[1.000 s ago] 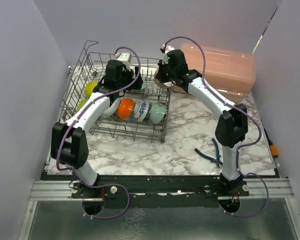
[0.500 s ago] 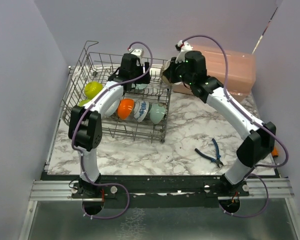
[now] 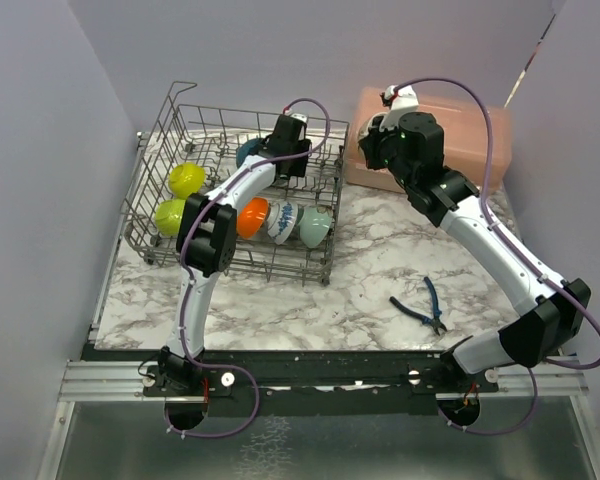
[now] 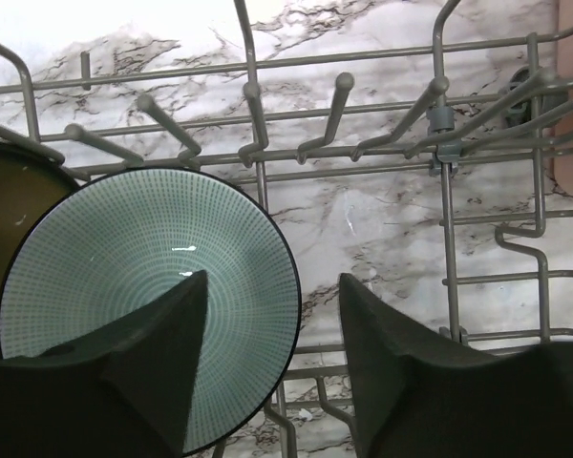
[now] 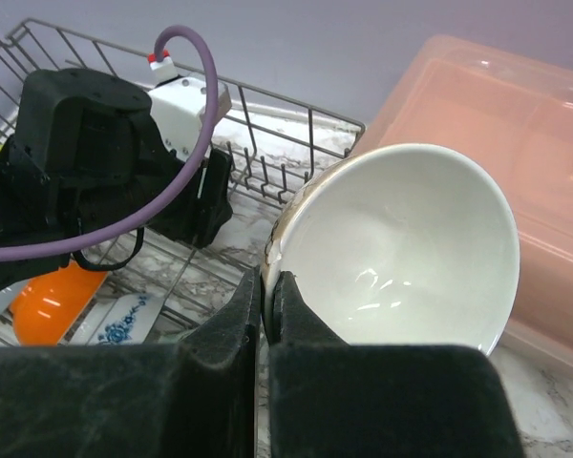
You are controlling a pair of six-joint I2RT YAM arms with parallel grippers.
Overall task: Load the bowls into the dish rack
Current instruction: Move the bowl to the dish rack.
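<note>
The grey wire dish rack (image 3: pixel 160 130) stands at the back left. In it stand two lime-yellow bowls (image 3: pixel 185 180), an orange bowl (image 3: pixel 250 217), a blue-patterned white bowl (image 3: pixel 282 220) and a pale teal bowl (image 3: pixel 315 225). My left gripper (image 3: pixel 283 163) hovers over the rack's back right part, open (image 4: pixel 272 281). Below it a teal ribbed bowl (image 4: pixel 143 305) leans on the tines, its rim under the gap, not gripped. My right gripper (image 5: pixel 267 286) is shut on the rim of a white bowl (image 5: pixel 401 248), held in the air in front of the pink box.
A pink lidded plastic box (image 3: pixel 450 135) sits at the back right, just behind my right wrist. Blue-handled pliers (image 3: pixel 420 305) lie on the marble table toward the front right. Purple walls close in both sides.
My left gripper slid right along the back of the rack and its jaws narrowed. My right arm swung right with the white bowl, away from the rack toward the pink box.
</note>
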